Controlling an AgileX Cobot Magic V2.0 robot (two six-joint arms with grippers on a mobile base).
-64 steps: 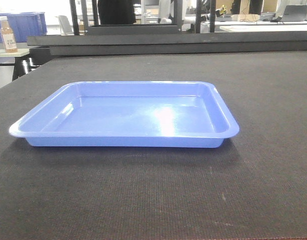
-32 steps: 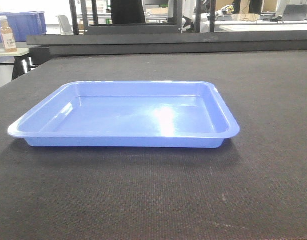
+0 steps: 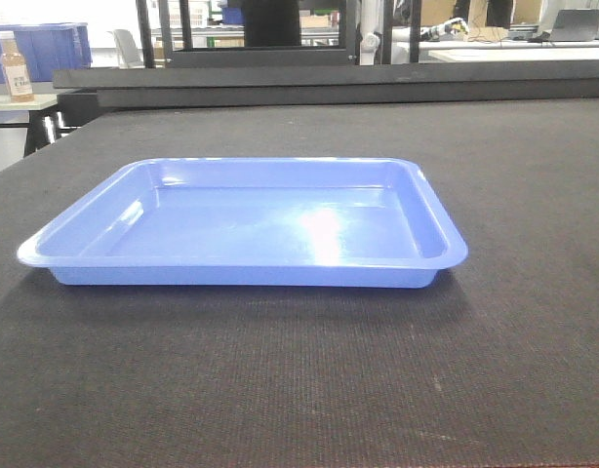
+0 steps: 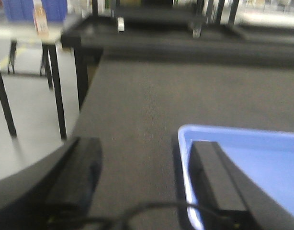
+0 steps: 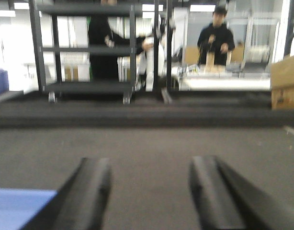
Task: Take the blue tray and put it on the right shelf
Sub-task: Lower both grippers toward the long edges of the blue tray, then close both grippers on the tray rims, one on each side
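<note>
Blue tray (image 3: 251, 229) lying flat on dark tabletop (image 3: 495, 380).
Shallow rectangular plastic, light periwinkle blue. Rounded corners, low sloped walls, flared rim all round. Glossy: a white glare patch on the floor, right of centre. Sits level, open side up, one long side towards the front camera, a little left of the middle of that view. Soft shadow along the near edge and under the right corner. Left wrist view: tray (image 4: 262, 163) at lower right, one rounded corner with pale rim showing, blurred. Right wrist view: tray (image 5: 17, 206) only a blue sliver in the lower left corner, blurred.
</note>
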